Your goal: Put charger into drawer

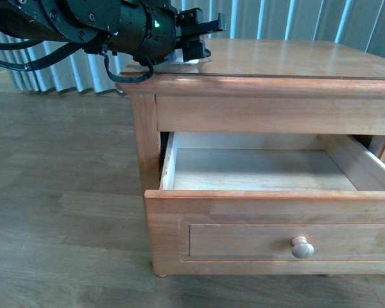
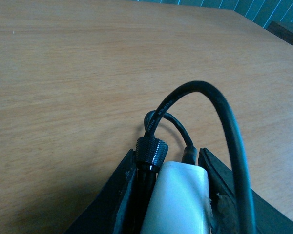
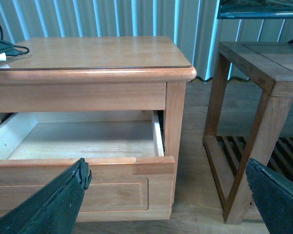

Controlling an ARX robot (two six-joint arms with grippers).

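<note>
The charger (image 2: 178, 200) is a white block with a black cable (image 2: 227, 117) looping out of it. My left gripper (image 2: 168, 161) is shut on the charger, and both sit just over the front left part of the wooden nightstand top (image 1: 295, 58). In the front view the left gripper (image 1: 202, 35) shows above that part, with a bit of white charger (image 1: 194, 54) under it. The drawer (image 1: 269, 196) with the round pale knob (image 1: 302, 247) is pulled out, and its pale inside is bare. My right gripper (image 3: 166, 168) hangs open in front of the drawer (image 3: 112, 163), holding nothing.
A darker wooden side table (image 3: 263, 73) with a slatted lower shelf stands to the right of the nightstand. Wood-look floor (image 1: 64, 212) lies to the left. Pleated curtains (image 1: 295, 19) hang behind.
</note>
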